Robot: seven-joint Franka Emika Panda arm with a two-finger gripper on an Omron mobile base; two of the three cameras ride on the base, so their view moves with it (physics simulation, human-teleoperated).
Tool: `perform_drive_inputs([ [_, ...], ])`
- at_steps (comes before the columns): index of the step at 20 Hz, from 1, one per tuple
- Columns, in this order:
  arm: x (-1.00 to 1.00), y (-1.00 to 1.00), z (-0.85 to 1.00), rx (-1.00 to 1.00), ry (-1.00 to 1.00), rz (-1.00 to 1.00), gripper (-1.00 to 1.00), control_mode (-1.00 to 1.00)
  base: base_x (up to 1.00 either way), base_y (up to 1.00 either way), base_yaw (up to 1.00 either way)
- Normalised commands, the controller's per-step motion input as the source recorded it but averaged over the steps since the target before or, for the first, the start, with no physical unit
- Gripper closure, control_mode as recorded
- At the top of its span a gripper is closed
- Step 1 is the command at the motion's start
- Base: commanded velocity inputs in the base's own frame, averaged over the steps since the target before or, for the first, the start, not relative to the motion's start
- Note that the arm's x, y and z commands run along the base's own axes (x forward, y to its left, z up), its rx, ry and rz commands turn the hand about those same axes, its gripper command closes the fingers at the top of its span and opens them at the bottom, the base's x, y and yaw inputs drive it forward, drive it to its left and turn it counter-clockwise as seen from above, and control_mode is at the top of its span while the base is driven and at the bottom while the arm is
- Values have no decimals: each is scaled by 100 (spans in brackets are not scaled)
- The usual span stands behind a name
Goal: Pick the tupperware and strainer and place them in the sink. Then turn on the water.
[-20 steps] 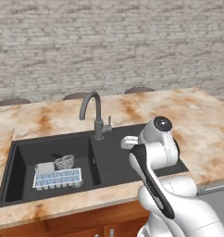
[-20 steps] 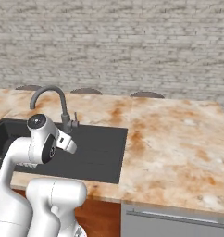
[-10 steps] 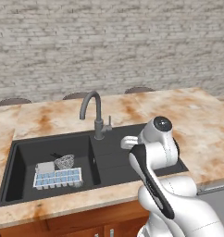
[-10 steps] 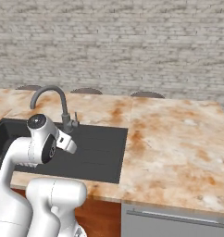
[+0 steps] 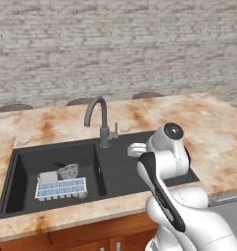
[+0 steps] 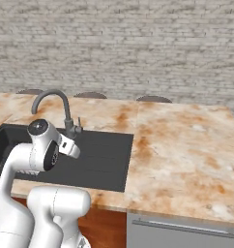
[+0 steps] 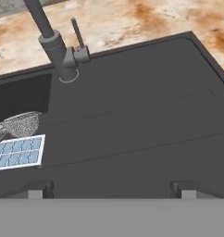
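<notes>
Left base view first: the flat, translucent grey-white tupperware [image 5: 61, 188] with its grid of pale blue squares is lying down in the matte black rectangular sink [image 5: 22, 159], and the small silver wire-mesh strainer [image 5: 68, 171] sits right behind it, touching or very nearly so. Both are in the basin, so by the look of things the placing is done and the water is what's left. No blue stream at the spout.

That puts the focus on the grey arched gooseneck faucet [image 5: 98, 120] and the thin dark lever [image 7: 77, 32] standing upright just beside its base. I'd call that lever stiff, smooth and narrow, a hard little rod that won't give or crush but could slip out of a loose contact. Best bet is to come at it near its upper end, where a push or a light pinch gets the most leverage, and to keep clear of the faucet's neck right alongside.

Now the gripper [image 7: 112, 189]: in the hand view its two dark finger tips [image 7: 38, 189] stand far apart at the bottom, fully spread, with nothing between them and nothing touched. It's carrying no load. The hand hovers over the flat black side section of the sink, looking towards the faucet base, lever ahead and to the left.

Right base view shows the white arm [image 6: 27, 155] folded over that side section, near the faucet.
</notes>
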Motion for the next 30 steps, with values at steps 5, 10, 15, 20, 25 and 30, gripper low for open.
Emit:
perform_drive_inputs([
  [5,30,-7,4,-6,-25,37,-100,-100,0,0,0],
  [10,30,-14,17,-17,-7,40,-100,-100,0,0,0],
  [15,3,-10,7,-5,-13,27,-100,-100,0,0,0],
  [20,26,0,-7,2,-19,7,-100,-100,0,0,0],
  [25,46,0,-3,11,-18,1,-100,-100,0,0,0],
  [30,62,0,0,13,-16,0,-100,-100,0,0,0],
])
